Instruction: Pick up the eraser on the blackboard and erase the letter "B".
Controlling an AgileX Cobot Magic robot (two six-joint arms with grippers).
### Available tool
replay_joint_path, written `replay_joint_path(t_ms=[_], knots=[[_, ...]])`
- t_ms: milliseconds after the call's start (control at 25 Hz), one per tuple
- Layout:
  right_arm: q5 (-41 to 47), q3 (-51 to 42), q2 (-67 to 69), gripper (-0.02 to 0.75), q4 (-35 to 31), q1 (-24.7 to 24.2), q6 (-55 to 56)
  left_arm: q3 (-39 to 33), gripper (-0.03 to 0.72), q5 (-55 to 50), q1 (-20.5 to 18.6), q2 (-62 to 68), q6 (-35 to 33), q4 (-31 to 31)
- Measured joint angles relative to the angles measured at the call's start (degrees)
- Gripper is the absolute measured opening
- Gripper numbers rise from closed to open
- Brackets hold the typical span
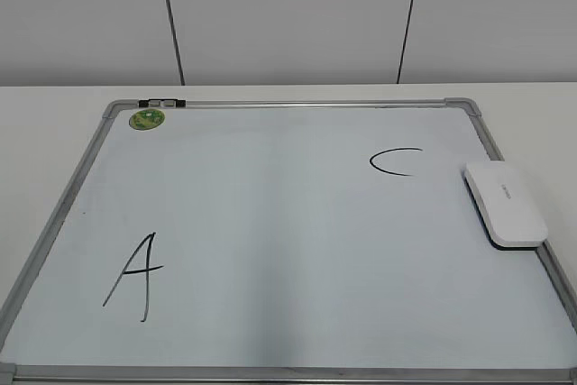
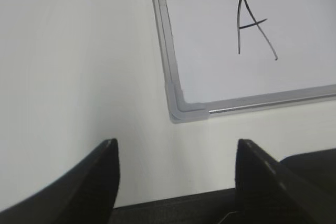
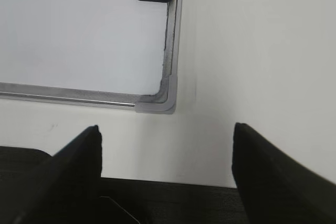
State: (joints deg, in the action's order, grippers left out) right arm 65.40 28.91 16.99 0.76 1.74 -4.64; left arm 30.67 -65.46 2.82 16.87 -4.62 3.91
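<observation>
from the exterior view i see the whole blackboard (image 1: 270, 223) lying flat on a white table (image 1: 54, 105), but no arm and no gripper appears there. the board carries a black letter "a" (image 1: 133, 277) near its front left, a curved black "c" (image 1: 395, 161) toward the back right, and a round green sticker (image 1: 147, 118) at the back left corner, beside a small black and silver clip (image 1: 162, 102) on the frame. i cannot find the letter "b" on the board in any view; the middle of the surface looks plain white.

the eraser (image 1: 505, 203) rests on the board at the right side, touching or slightly over the silver frame, to the right of the "c" and a little nearer the front. it is a white rounded block with small grey lettering on top and a dark edge underneath.

the wrist views show what the exterior view does not. in the left wrist view the left gripper (image 2: 176, 153) hangs over the bare table just off the grey corner piece (image 2: 184, 109), its two dark fingers spread wide with nothing between them; the "a" shows beyond. in the right wrist view the right gripper (image 3: 167, 137) is likewise spread and holds nothing, just outside the other front corner (image 3: 160, 103), and only the near end of the eraser is visible at the top edge
</observation>
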Motion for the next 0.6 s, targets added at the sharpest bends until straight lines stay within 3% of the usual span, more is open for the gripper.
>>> replay_joint_path(t_ms=[600], knots=[[-0.51, -0.10, 0.00, 0.592, -0.09, 0.00, 0.09, -1.32, 0.494, 2.41, 0.00, 0.00, 0.00, 0.00]])
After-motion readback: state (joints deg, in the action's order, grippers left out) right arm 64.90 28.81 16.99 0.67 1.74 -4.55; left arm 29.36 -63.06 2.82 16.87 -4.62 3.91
